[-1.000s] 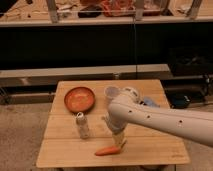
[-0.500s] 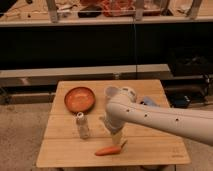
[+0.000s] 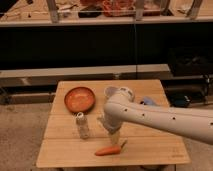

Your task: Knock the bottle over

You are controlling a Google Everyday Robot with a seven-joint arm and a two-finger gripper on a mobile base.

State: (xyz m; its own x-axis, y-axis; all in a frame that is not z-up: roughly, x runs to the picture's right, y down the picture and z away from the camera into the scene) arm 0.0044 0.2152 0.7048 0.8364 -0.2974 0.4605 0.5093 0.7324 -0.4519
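**Arm pose.** The white arm (image 3: 165,120) enters from the right edge of the frame and runs leftward over the wooden table (image 3: 65,155). It rises slightly to a rounded joint above the table's middle. From that joint the wrist turns straight down. The gripper (image 3: 113,133) hangs pointing at the tabletop, well above the carrot (image 3: 107,150). Its fingers stand spread with nothing between them. Whether the tips touch the board cannot be told.

**Task item.** The bottle (image 3: 82,125) stands upright on the left-centre of the table, in front of the orange bowl (image 3: 79,99). It is near the gripper's left side but apart from it.

**Obstructions.**
- The arm is cut off at the right edge.
- The arm's joint covers most of the white cup (image 3: 110,91), so only its rim and left side show.
- A blue object (image 3: 148,102) lies behind the arm, and what it is cannot be made out.
- A dark patch at the carrot's right end is unclear.
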